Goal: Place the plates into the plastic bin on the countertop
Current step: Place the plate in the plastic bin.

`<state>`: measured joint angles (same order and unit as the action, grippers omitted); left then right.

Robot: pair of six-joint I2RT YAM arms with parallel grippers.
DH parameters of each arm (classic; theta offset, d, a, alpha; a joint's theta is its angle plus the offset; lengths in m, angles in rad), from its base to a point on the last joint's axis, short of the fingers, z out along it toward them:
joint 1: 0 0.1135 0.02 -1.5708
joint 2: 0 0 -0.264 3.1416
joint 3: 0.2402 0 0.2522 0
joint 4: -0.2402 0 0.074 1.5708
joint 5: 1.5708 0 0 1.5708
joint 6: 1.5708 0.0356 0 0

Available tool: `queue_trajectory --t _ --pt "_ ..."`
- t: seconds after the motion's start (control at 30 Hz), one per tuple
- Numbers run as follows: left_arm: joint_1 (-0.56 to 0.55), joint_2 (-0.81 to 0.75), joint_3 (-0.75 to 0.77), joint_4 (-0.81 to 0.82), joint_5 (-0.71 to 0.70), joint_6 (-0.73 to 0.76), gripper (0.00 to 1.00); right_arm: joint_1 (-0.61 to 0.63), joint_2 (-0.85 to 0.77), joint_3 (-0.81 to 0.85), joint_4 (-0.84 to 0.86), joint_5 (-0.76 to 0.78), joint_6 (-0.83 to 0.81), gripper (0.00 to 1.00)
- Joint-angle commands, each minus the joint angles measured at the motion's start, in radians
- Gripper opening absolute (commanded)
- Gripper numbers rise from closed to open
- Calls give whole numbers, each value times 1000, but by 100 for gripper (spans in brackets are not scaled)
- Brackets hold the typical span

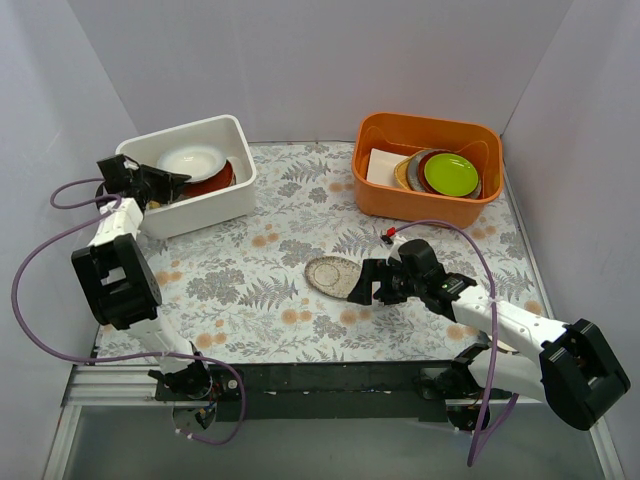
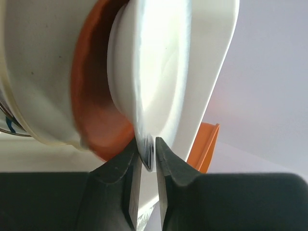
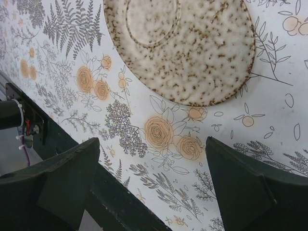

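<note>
While the left gripper pinches the small white plate's rim, the stiff, likely slick speckled plate suits the right gripper's wide-open jaws edgewise.

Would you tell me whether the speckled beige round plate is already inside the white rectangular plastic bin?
No, the speckled beige round plate lies on the fern-printed countertop.

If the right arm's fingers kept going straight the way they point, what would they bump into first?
Most likely the speckled plate, which lies on the countertop just ahead of the open fingers. They tilt downward, though, so they might touch the countertop first.
</note>
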<state>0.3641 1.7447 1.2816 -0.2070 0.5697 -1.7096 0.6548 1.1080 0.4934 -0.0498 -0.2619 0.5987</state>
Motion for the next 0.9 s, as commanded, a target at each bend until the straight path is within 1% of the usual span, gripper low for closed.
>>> queue_trajectory --t 0.0,0.03,0.07,0.27,0.3,0.37,0.4,0.47,0.53,0.6,0.63,0.7,0.87 --pt "25 -34 -28 64 16 -8 21 -7 7 5 25 -11 -13 98" --pt "33 -37 -30 61 18 -8 25 -6 7 5 25 -13 -13 98" --pt "35 -36 -28 57 21 -5 30 -6 7 5 25 -13 -13 98" --pt "44 -40 -37 43 53 1 43 -7 3 8 25 -13 -13 98" --pt "44 -43 -44 43 61 -5 48 -7 1 10 24 -13 -11 98" --pt "45 -51 -50 46 81 -16 53 -7 -4 11 21 -11 -11 98" --pt "45 -54 -51 46 99 -21 58 -7 -7 11 21 -10 -11 98" --pt "47 -74 -64 60 122 -47 63 -7 -13 13 16 -8 -11 98" --pt "47 -88 -85 69 157 -89 75 -7 -22 11 10 -7 -11 98" --pt "47 -111 -93 84 179 -107 79 -9 -28 13 7 -4 -11 98" --pt "47 -120 -96 74 170 -107 83 -9 -30 14 7 -3 -13 98" --pt "47 -163 -93 58 142 -96 89 -9 -36 14 -1 0 -11 98" --pt "49 -252 -84 -3 78 -58 96 -12 -57 11 -15 9 -11 98"
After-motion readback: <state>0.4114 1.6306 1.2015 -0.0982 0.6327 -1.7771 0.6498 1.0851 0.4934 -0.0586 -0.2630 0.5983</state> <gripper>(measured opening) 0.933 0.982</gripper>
